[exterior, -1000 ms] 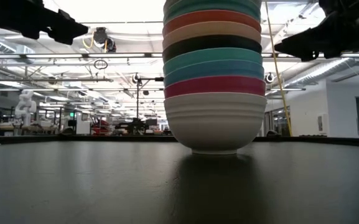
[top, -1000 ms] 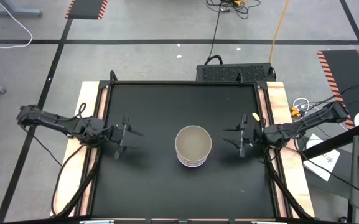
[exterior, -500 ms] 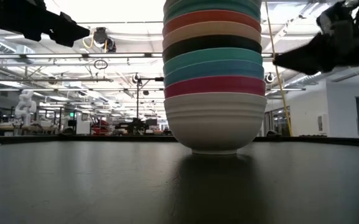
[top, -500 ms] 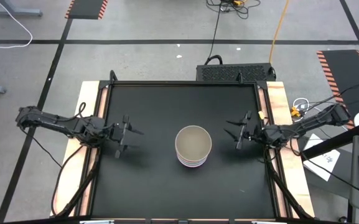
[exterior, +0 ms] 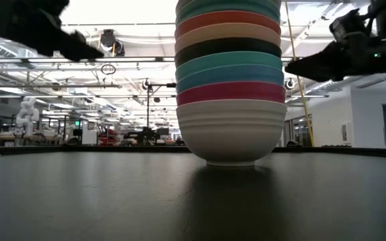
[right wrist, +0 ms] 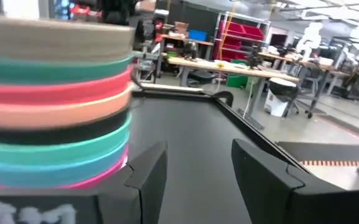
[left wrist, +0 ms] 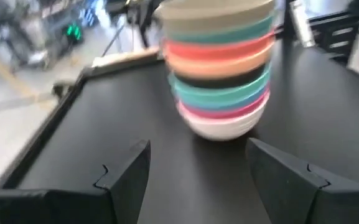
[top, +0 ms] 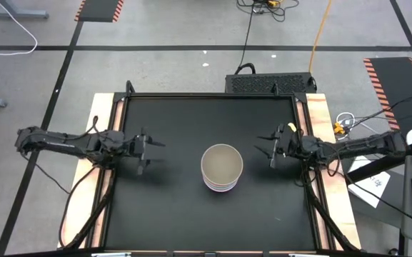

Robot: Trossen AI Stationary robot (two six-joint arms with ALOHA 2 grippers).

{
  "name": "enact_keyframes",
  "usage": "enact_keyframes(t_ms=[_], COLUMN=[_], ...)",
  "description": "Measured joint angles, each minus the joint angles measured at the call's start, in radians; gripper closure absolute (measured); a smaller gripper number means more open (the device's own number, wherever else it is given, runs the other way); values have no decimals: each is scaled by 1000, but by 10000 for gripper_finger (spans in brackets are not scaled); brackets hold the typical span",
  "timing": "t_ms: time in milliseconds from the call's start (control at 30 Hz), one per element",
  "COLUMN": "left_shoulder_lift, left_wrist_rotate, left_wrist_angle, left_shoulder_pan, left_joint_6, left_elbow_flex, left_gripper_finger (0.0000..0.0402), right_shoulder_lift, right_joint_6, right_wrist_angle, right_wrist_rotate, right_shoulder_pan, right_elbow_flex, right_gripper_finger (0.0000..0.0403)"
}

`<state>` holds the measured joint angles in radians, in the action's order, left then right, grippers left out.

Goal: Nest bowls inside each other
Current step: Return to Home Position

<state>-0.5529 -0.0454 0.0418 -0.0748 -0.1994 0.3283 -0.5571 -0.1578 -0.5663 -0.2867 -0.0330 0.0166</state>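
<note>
High view, left gripper (top: 146,151) wide open, empty, inside the table's (top: 191,214) left edge, right gripper (top: 270,150) open, empty, inside the right edge, nested bowl stack (top: 222,167) mid-table between them, untouched, low view, white bowl (exterior: 231,130) lowest, wrist views, nothing between either gripper's fingers.

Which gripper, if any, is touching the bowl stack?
Apart, both. The high view shows bare table between the bowl stack and the left gripper and right gripper.

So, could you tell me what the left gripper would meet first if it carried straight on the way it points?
Probably the stack of nested bowls, straight ahead of the open left gripper; whether it would clear the top is unclear.
</note>
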Motion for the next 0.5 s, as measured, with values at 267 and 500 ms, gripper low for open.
enact_keyframes(t_ms=[267,500], left_shoulder_lift=[-75,-142], left_wrist_rotate=[147,192], left_wrist_angle=[39,-10], left_shoulder_pan=[148,216], left_joint_6=[43,-14], left_elbow_flex=[0,0], left_gripper_finger=[135,135], right_shoulder_lift=[-10,-41], right_joint_6=[188,224], right_wrist_angle=[72,73], right_wrist_rotate=[276,319], right_shoulder_pan=[274,333], right_elbow_flex=[-1,-2], right_gripper_finger=[232,232])
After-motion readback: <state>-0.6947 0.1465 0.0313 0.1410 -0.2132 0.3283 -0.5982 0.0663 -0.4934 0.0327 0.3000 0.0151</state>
